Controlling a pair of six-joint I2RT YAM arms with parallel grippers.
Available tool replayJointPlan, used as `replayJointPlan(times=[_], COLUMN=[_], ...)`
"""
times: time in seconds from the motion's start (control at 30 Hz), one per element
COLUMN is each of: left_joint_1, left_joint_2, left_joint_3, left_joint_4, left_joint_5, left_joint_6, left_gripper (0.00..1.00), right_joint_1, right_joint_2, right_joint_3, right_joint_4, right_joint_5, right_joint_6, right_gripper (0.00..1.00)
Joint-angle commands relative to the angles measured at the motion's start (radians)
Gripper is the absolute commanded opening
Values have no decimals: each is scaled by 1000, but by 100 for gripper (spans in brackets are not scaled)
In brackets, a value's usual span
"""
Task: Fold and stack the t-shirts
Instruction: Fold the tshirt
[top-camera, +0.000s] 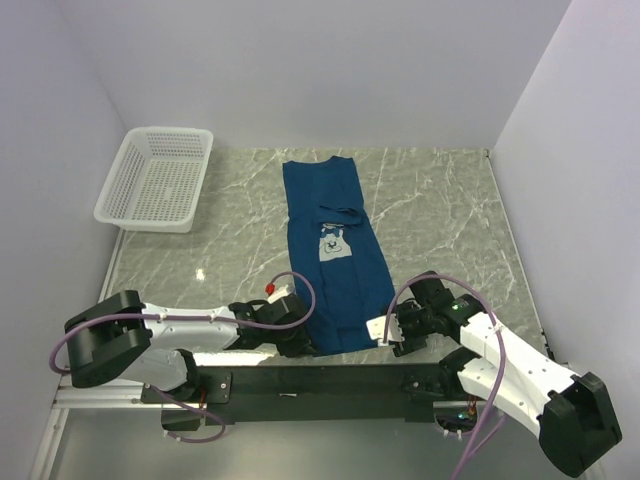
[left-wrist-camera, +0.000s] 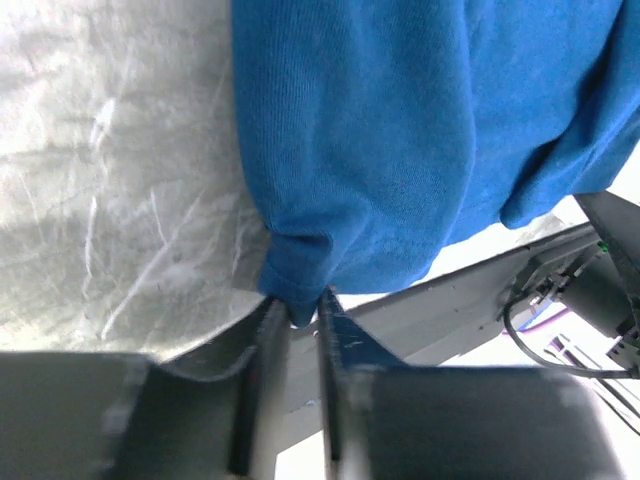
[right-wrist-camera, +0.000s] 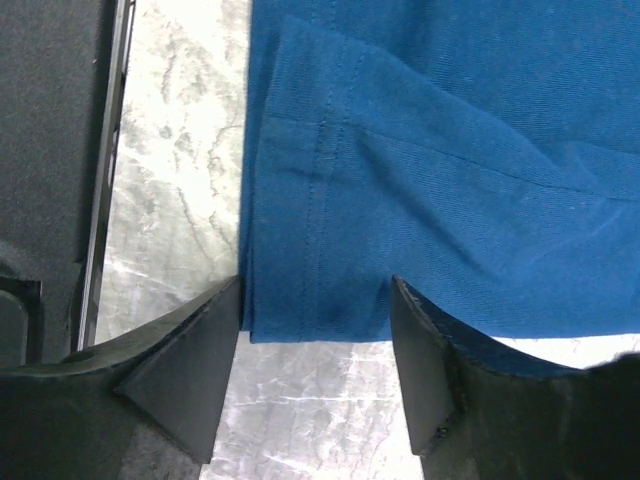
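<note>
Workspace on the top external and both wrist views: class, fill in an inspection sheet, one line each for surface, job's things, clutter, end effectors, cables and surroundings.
Surface: grey marble-patterned table, lying flat.
Job's things: one blue t-shirt, folded into a long strip, print facing up, its near end at the table's near edge.
Clutter: white mesh basket at the far left corner, nothing seen inside.
End effectors: left end effector pinches the shirt's near left corner; right end effector is open, fingers either side of the near right corner.
Cables: purple cables loop off each arm near the wrist.
Surroundings: plain pale walls on three sides.
</note>
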Motion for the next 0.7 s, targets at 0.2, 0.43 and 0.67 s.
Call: replayJointPlan(times=[0.2,0.43,0.67], left_joint_1=[6,7,30], left_joint_2=[31,-46,-129], left_joint_3=[-1,-4,-27], left_joint_4=[59,57,77], left_joint_5=[-10,12,29], left_joint_6=[30,17,1], left_gripper=[3,1,0], right_joint_1=[14,47,54], right_joint_2=[44,92,101], right_joint_3=[38,52,89], right_joint_4=[-33,-4,-5], right_joint_5=[17,26,13], right_joint_6=[-56,-25,29], right_gripper=[52,29,6])
